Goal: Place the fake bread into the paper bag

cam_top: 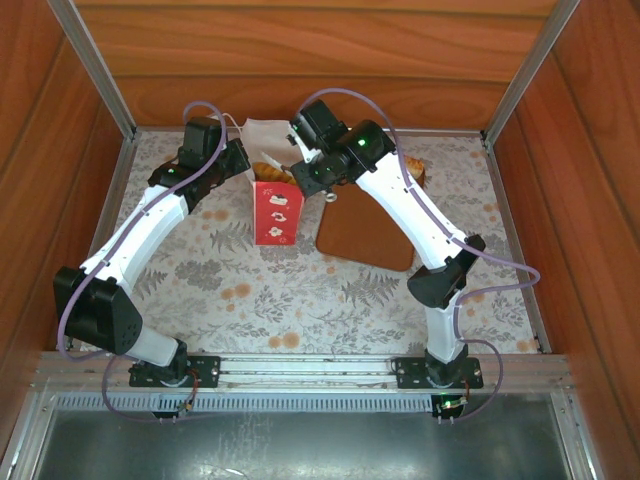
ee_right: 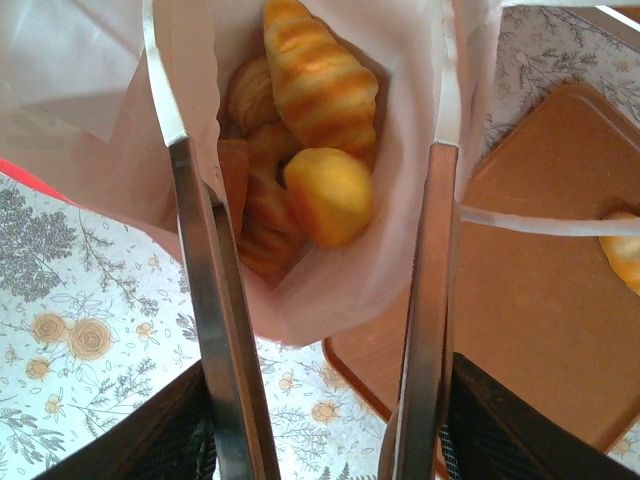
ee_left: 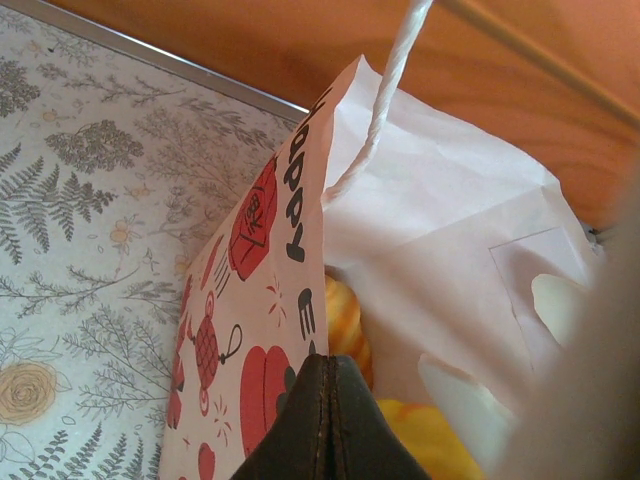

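So here's where we're at: the small upright white paper bag (cam_top: 277, 212) with the red printed front stands on the floral-covered bench (cam_top: 250, 290), and most of the fake bread (ee_right: 320, 90), those little golden-brown toy pastries, is already piled inside it. We can see a striped croissant on top and a round yellow bun (ee_right: 330, 195) next to it. Our left hand (ee_left: 325, 420) is pinched together on the bag's top edge, right at the corner of the printed side, which looks like it's keeping the mouth open. Our right hand (ee_right: 305, 145) hangs over the opening with its fingers spread apart and nothing between them, just the pile below. One pastry (cam_top: 412, 170) sits on the far corner of the flat brown board (cam_top: 365, 235), beside the bag, so we reckon that one's left to do. Handling-wise these look like squishy foam: light, soft, not really slippery, nothing to break. We'd grab it across the fat middle so it doesn't pivot, and not squeeze hard. The bag is the fussy part. It's thin paper, crumples easily and could tip, and its white string handle (ee_right: 530, 222) dangles right by the right hand, so we'd watch for snags.
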Tool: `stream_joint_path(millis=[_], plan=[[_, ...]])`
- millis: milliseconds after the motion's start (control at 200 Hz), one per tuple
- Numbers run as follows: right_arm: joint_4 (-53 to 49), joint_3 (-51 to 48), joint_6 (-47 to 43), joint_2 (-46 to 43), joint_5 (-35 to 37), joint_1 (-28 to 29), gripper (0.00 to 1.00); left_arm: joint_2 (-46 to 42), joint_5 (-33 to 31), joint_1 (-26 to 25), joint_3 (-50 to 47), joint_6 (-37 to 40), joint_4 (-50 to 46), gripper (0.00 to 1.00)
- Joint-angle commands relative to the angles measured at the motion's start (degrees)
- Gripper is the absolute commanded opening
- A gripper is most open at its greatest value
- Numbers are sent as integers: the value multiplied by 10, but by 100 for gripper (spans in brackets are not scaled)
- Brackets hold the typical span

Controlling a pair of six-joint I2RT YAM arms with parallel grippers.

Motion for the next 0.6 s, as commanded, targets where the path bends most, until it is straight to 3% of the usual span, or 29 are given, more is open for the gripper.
stream_joint_path(millis=[0, 495, 595], plan=[[4, 15, 1, -11, -6, -7, 58, 7, 5, -3, 20, 13, -6, 0], [26, 12, 4, -85, -32, -25, 55, 16, 19, -2, 33, 7, -6, 0], [45, -2, 0, -115, -40, -30, 55, 15, 22, -2, 33, 3, -6, 9]])
